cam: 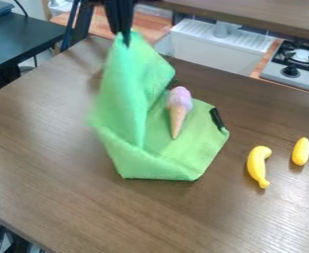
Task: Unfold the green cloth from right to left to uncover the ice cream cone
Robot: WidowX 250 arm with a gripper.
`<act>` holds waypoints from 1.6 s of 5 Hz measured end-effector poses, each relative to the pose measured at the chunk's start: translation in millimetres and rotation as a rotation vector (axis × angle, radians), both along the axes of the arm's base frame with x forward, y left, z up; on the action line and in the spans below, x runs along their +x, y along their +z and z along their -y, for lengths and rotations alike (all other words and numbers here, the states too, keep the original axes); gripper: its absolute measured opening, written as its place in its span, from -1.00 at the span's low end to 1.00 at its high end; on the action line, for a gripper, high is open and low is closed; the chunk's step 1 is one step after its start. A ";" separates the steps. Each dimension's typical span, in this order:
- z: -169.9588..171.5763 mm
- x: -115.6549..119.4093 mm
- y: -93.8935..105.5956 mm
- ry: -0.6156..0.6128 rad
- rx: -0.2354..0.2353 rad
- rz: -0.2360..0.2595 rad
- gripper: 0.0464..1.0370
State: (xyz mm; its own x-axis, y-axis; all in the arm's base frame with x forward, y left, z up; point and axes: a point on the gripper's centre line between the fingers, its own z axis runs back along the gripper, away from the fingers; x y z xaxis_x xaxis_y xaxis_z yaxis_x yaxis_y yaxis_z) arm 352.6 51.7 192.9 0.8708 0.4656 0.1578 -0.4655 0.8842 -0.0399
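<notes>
"Below the tool (126,41), what's there?"

"A green cloth (120,99), one corner pinched in the tool's tips. Its raised part hangs steeply, long axis running down from the tool toward the near fold; the rest spreads on the table (51,173), down and right of the tool."

"And the ice cream cone (179,106)?"

"Lying on the cloth, below and right of the tool, its scoop at the far end, its tip pointing nearer and slightly left."

"The arm (119,10)?"

"In from the top edge, tool pointing down."
</notes>
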 end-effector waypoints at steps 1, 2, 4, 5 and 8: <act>-5.9 -2.6 4.4 0.024 0.024 0.005 -1.00; -14.4 -9.0 4.5 0.050 0.030 -0.005 -1.00; -26.0 -21.2 -10.5 0.073 0.060 -0.051 -1.00; -33.8 -29.3 -20.9 0.100 0.078 -0.087 -1.00; -62.1 -51.1 -25.5 0.236 0.290 -0.099 -1.00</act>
State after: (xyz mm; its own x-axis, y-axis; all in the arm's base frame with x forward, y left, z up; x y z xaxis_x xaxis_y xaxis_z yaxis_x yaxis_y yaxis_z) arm 301.5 113.8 167.4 0.7625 0.6037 0.2325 -0.6468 0.7200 0.2516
